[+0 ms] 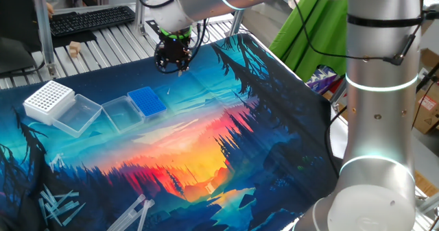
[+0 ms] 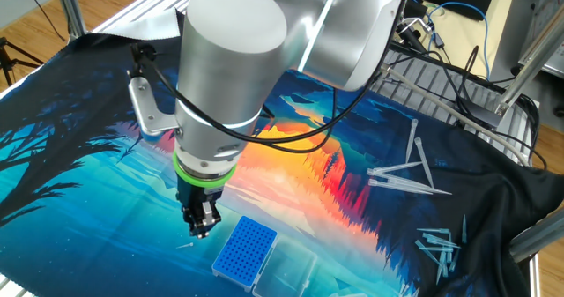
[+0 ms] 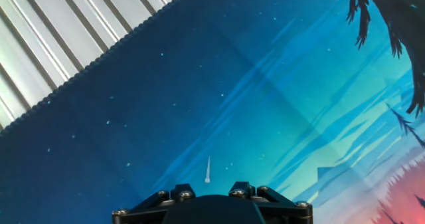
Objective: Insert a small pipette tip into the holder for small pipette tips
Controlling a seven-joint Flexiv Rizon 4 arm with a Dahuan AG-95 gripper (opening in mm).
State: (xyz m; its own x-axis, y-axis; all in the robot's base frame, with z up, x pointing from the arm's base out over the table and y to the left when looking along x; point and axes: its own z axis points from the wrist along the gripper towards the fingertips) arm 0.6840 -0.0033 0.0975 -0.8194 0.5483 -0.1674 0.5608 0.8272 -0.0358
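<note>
The small pipette tip (image 3: 207, 170), a tiny pale cone, lies flat on the blue part of the mat just ahead of my gripper (image 3: 211, 188) in the hand view. My gripper (image 1: 172, 63) hovers above the mat, beyond the holder for small pipette tips (image 1: 147, 101), a bright-blue rack with a grid of tiny holes. From the other side the gripper (image 2: 201, 228) hangs just left of the blue rack (image 2: 245, 250). The two finger blocks stand apart with nothing between them. The fingertips themselves are visible.
A white perforated rack (image 1: 48, 99) and two clear lids (image 1: 79, 114) sit left of the blue rack. Long clear tips lie in loose piles (image 1: 60, 205) near the mat's front left corner. Metal rails (image 3: 60, 31) border the mat's edge.
</note>
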